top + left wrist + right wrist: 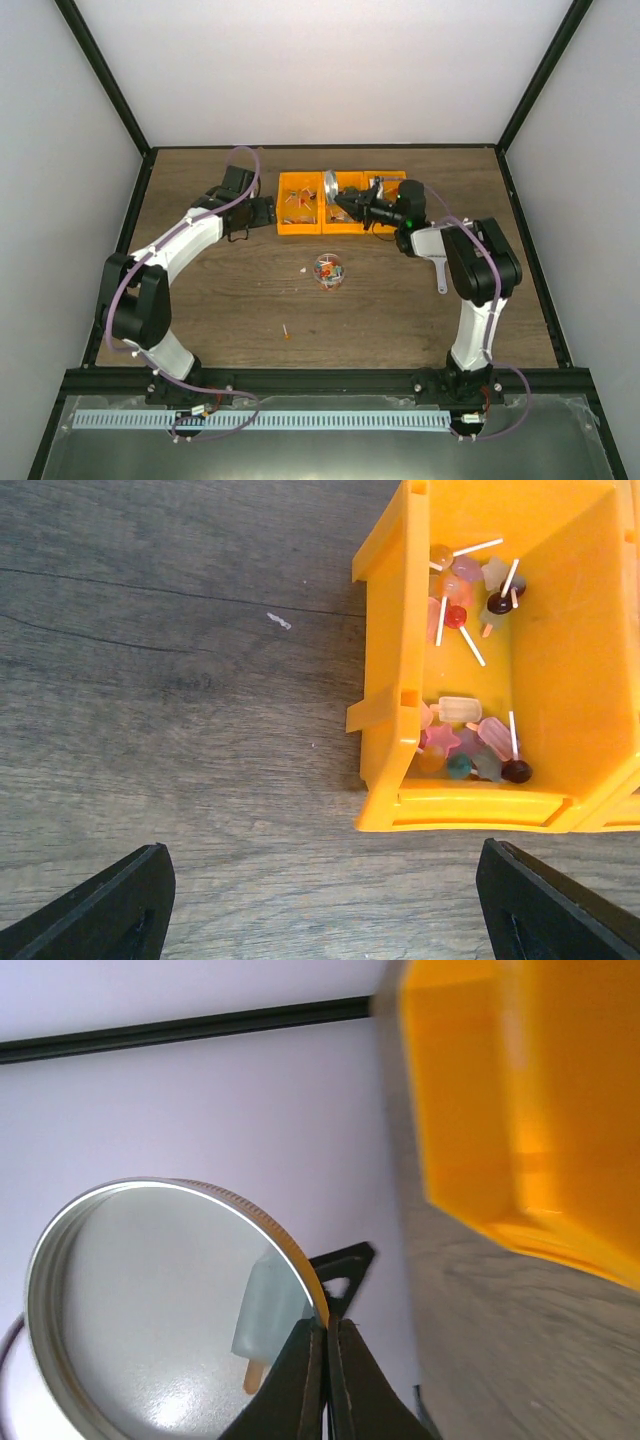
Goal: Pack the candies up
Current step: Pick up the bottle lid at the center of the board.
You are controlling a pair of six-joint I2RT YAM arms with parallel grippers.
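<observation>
Above the orange bin, the right hand pinches a metal lid.

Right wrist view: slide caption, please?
Jaws pinch the rim of a metal lid holding one pale candy; orange bin nearby.

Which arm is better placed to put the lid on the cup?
Right. The right pincer grips the lid by its rim; the left pincer is open and empty beside the bin.
</observation>
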